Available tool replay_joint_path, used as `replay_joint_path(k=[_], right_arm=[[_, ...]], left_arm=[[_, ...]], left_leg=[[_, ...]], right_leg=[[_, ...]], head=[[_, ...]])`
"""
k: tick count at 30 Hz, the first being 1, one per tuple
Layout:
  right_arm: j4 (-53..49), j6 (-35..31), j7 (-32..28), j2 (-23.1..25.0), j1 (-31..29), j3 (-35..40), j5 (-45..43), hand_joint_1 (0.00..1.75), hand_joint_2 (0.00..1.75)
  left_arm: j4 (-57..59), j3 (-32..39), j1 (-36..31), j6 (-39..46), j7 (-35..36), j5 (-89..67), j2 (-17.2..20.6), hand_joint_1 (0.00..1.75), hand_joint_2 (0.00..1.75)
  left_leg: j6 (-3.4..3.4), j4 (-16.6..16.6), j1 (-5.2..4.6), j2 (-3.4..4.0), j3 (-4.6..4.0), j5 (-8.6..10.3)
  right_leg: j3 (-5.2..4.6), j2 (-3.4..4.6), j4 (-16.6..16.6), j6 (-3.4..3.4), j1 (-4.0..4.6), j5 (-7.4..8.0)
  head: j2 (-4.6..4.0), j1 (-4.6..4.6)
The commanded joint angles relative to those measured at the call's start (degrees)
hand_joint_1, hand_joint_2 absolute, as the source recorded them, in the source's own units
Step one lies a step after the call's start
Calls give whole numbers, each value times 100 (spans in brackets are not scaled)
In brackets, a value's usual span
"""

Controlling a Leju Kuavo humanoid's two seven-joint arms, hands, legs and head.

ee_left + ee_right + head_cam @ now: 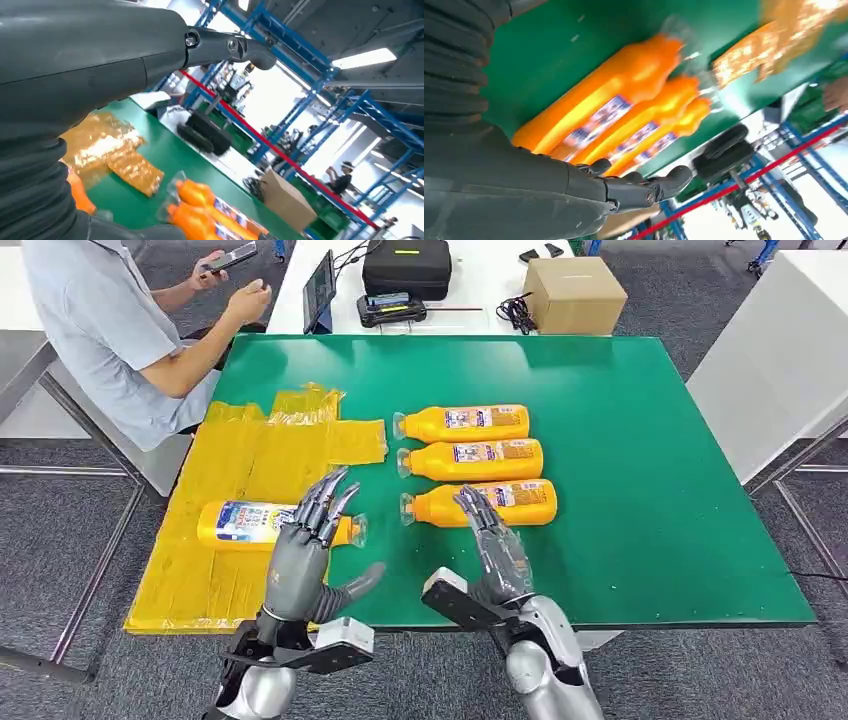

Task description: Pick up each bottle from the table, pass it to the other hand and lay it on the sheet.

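Right robot hand [492, 540] hovers over nearest bottle [480, 504].

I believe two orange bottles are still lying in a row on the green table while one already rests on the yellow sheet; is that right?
Not quite: the head view shows three orange bottles in the row on the green table, not two. One bottle does rest on the yellow sheet.
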Motion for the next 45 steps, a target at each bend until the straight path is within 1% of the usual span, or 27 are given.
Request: replay_joint_path(k=[1,2,4,5,6,7,10,11,12,14,15,17,18,19,21,22,24,25,28,29,30,32,33,39,42,43,45], right_arm=[[19,-98,127,-642,-190,-368,318,0,175],[18,-95,127,-615,-185,-362,324,0,175],[104,-132,309,-766,-225,-456,619,0,175],[160,-163,347,-850,-232,-533,729,0,175],[237,-182,340,-916,-247,-607,786,0,175],[389,-228,300,-993,-297,-688,921,0,175],[692,-390,237,-1075,-486,-714,1276,0,175],[722,-407,242,-1087,-525,-690,1329,0,175],[795,-396,255,-1123,-622,-611,1392,0,175],[870,-353,281,-1173,-693,-553,1404,0,175],[1017,-299,375,-1280,-807,-412,1555,0,175],[1024,-298,374,-1295,-820,-419,1554,0,175],[1225,-269,418,-1402,-916,-274,1598,0,175],[1275,-251,425,-1447,-946,-218,1610,0,175],[1299,-266,414,-1471,-958,-172,1590,0,175],[1268,-272,417,-1488,-944,-129,1582,0,175],[1190,-283,426,-1493,-903,-96,1570,0,175],[1186,-284,427,-1484,-895,-88,1570,0,175],[1026,-306,452,-1514,-802,0,1615,0,175],[998,-320,475,-1530,-790,27,1653,0,175],[944,-367,548,-1559,-777,113,1759,0,175],[843,-381,585,-1583,-774,193,1790,0,175],[833,-376,582,-1574,-788,204,1793,0,175],[689,-398,662,-1615,-935,366,1824,0,175],[651,-411,684,-1642,-919,385,1835,0,175],[613,-405,704,-1673,-892,393,1827,0,175],[601,-402,732,-1709,-853,395,1837,0,175]], left_arm=[[-54,253,181,-170,-88,238,-141,0,175],[-69,255,178,-174,-90,242,-145,0,175],[-121,315,235,-513,-109,709,-210,0,175],[-150,348,272,-790,-96,1036,-233,0,175],[-152,354,300,-1010,-86,1271,-244,0,175],[-164,342,326,-1241,-85,1487,-254,0,175],[-188,192,358,-1404,-118,1636,-257,0,175],[-187,154,355,-1422,-117,1643,-253,0,175],[-161,95,343,-1516,-75,1743,-252,0,175],[-109,68,318,-1550,-63,1791,-252,0,175],[-39,51,278,-1568,-69,1837,-257,0,175],[-34,46,274,-1568,-69,1837,-262,0,175],[33,40,236,-1574,-70,1861,-266,0,175],[52,34,224,-1575,-70,1870,-269,0,175],[74,21,212,-1586,-72,1884,-271,0,175],[78,6,215,-1587,-74,1888,-268,0,175],[76,-18,230,-1587,-72,1890,-268,0,175],[77,-20,235,-1587,-72,1890,-269,0,175],[48,-40,278,-1593,-69,1891,-260,0,175],[38,-46,284,-1596,-65,1886,-254,0,175],[4,-48,306,-1590,-63,1882,-250,0,175],[-38,-61,317,-1591,-49,1864,-240,0,175],[-42,-63,311,-1592,-48,1862,-241,0,175],[-79,-61,265,-1584,-14,1840,-226,0,175],[-93,-76,290,-1586,-10,1840,-231,0,175],[-101,-82,295,-1600,0,1844,-225,0,175],[-93,-91,309,-1603,5,1846,-226,0,175]], left_leg=[[-10,0,5,2,19,-8],[-7,-2,2,1,10,-3],[-9,0,6,6,13,-7],[-15,1,10,10,28,-14],[-10,1,8,5,17,-8],[-13,-1,9,3,27,-11],[-6,-3,6,4,19,-6],[-9,1,9,11,31,-15],[-7,1,7,9,16,-8],[-9,1,6,15,20,-10],[-8,0,5,9,14,-6],[-17,2,11,18,33,-15],[-9,-1,6,6,15,-6],[-13,0,9,13,26,-11],[-5,-2,4,2,13,-3],[-11,0,10,8,27,-10],[-5,-2,4,4,11,-3],[-12,3,11,12,25,-13],[-10,-1,7,10,25,-11],[-6,-2,4,4,12,-5],[-12,0,9,8,26,-13],[-6,-1,3,3,9,-4],[-11,2,7,8,20,-11],[-10,4,5,13,14,-10],[-6,1,2,7,5,-3],[-12,5,6,14,21,-14],[-6,1,3,4,7,-4]], right_leg=[[21,-2,-2,-12,7,-7],[11,-3,-2,-9,3,-3],[14,2,-3,-11,7,-4],[28,4,-3,-18,11,-10],[19,0,-4,-12,10,-6],[28,-3,-5,-15,11,-9],[20,0,-8,-8,7,-3],[32,5,-7,-12,10,-8],[18,5,-5,-9,8,-3],[21,9,-5,-12,8,-3],[16,5,-4,-10,6,-1],[33,10,-4,-21,14,-7],[17,1,-4,-11,8,-2],[26,6,-4,-16,11,-6],[15,-2,-5,-6,5,-1],[29,2,-8,-13,12,-5],[12,1,-5,-6,5,-1],[27,6,-5,-14,13,-7],[25,4,-4,-13,9,-7],[13,0,-4,-7,5,-2],[28,2,-5,-14,10,-8],[10,-1,-2,-6,4,-2],[20,2,-2,-13,9,-7],[13,8,1,-12,7,-5],[4,3,1,-6,3,-1],[19,8,4,-15,8,-9],[8,0,-1,-7,5,-2]], head=[[0,-2],[0,0],[0,0],[0,-2],[0,-2],[0,-4],[0,-2],[0,-2],[0,0],[0,0],[0,-2],[0,-2],[0,-2],[0,-2],[0,0],[0,-4],[0,-2],[0,-2],[0,-2],[0,-2],[0,-2],[0,-4],[0,-2],[0,-2],[0,-4],[0,-4],[0,-2]])
